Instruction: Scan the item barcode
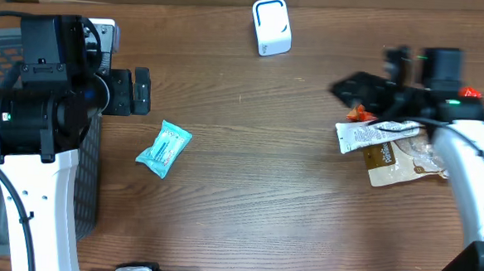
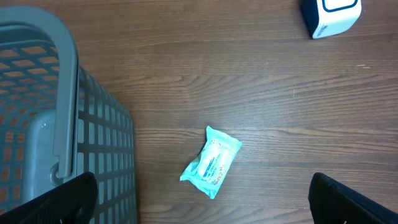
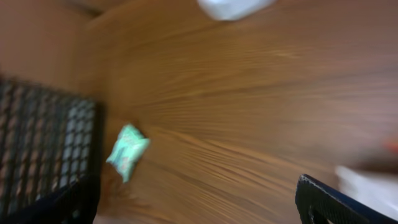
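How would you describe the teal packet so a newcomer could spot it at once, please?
On the wooden table, find the grey mesh basket at the left edge. Just right of it, alone on bare wood, lies the teal packet. Unlike the white tube and brown pouch heaped at the right, it is blue-green, crinkled and touches nothing.

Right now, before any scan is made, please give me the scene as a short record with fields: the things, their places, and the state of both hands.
packet: teal, lies on the table, left of centre, untouched
scanner: white, at the far edge, near the middle
basket: grey mesh, at the left edge
pile: pouches, at the right side
left hand: open, empty, between basket and packet
right hand: open, empty, just beside the pile
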Available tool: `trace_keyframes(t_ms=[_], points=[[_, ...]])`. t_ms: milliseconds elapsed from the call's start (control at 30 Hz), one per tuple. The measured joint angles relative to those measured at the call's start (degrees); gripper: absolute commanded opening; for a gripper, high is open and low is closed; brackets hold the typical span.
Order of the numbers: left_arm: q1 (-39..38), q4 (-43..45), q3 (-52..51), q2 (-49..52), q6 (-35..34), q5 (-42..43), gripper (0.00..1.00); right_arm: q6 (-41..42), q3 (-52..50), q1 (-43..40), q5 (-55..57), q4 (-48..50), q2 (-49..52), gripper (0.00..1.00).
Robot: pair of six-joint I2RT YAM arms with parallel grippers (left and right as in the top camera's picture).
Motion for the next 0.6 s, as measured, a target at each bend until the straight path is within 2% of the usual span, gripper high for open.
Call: trace_keyframes(t_ms=[133, 333, 467, 600], points=[[0.00, 0.02, 0.00, 0.00, 0.00, 0.00, 1.00, 2.67, 0.39, 11.74, 0.68, 11.67, 2.69, 1.00], [0.00, 0.00, 0.00, 0.02, -0.02, 0.02, 1.00, 6.69, 0.87, 27.30, 4.87, 31.80, 13.88, 1.00], [0.00, -0.04, 0.00, 0.02, -0.02, 0.00, 1.00, 10.73, 0.87, 33.62, 7.50, 38.25, 21.07, 1.00], [0.00, 0.00, 0.00, 0.02, -0.02, 0.00, 1.00, 17.46, 0.85, 36.68, 8.68, 40.17, 25.29, 1.00]])
